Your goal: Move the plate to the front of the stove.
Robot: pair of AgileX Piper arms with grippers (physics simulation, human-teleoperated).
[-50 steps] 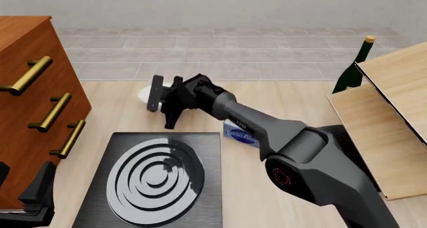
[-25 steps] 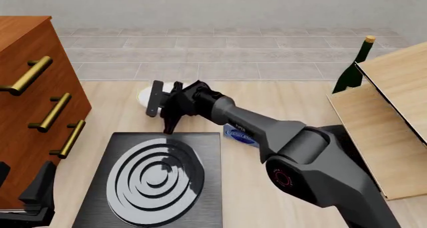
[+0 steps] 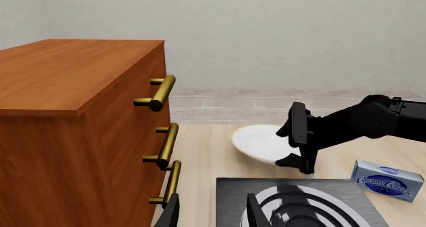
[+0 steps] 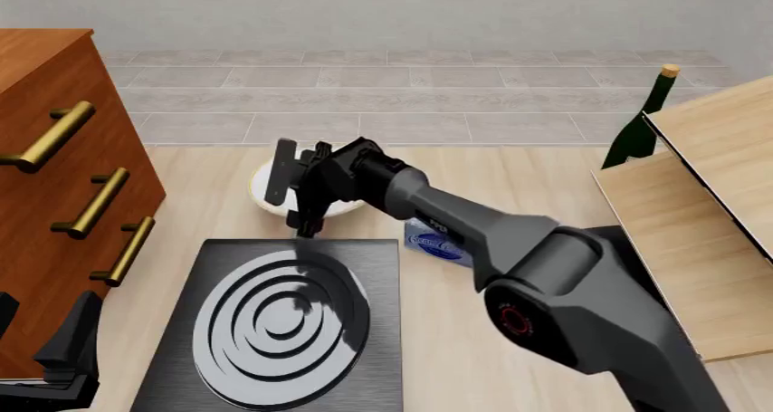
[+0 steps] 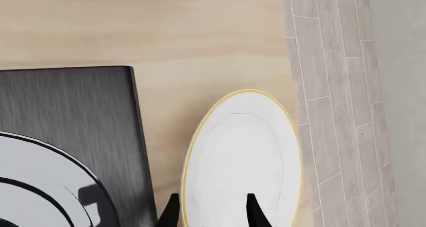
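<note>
The white plate point(image 4: 259, 191) with its thin yellow rim point(image 5: 234, 152) lies on the table just beyond the stove's far edge. The stove point(image 4: 284, 326) is a dark slab with a ringed burner, and it also shows in the left wrist view point(image 3: 293, 202) and the right wrist view point(image 5: 67, 137). My right gripper point(image 4: 297, 196) is at the plate, open. Its fingers straddle the rim, one over the white inside and one outside the edge nearest the stove. In the left wrist view the plate point(image 3: 256, 142) sits behind these fingers. My left gripper point(image 3: 211, 214) is open and empty at the stove's near-left corner.
A wooden dresser point(image 4: 54, 186) with brass handles stands at the left. A blue-white cream cheese box point(image 4: 435, 245) lies right of the plate, partly under my right arm. A green bottle point(image 4: 638, 127) and a slanted wooden board point(image 4: 694, 231) stand at the right.
My right gripper dipped toward the plate, then rose slightly. More of the plate shows now, reaching closer to the stove's far edge. The finger gap looks unchanged. The left arm stayed still.
</note>
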